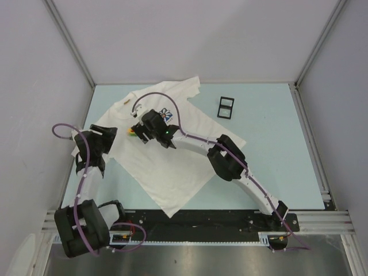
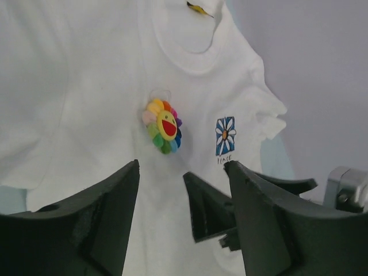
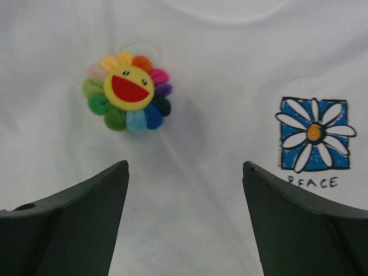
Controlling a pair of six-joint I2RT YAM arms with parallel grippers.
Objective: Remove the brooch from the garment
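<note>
Since the shirt (image 3: 218, 230) lies spread toward the surface's (image 1: 276, 144) far-left corner, the right gripper (image 3: 184, 167) and left gripper (image 2: 181, 167) face its brooch (image 3: 129, 92), jaws apart.

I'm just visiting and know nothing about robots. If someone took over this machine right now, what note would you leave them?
Left gripper: open, empty, at the T-shirt edge.
Right gripper: open, empty, over the chest.
Brooch: rainbow smiling flower, pinned on the T-shirt beside the blue flower emblem, just ahead of the right fingers and off-centre.
Done: approach only.
Left: line up, grip the brooch, take it off.
</note>
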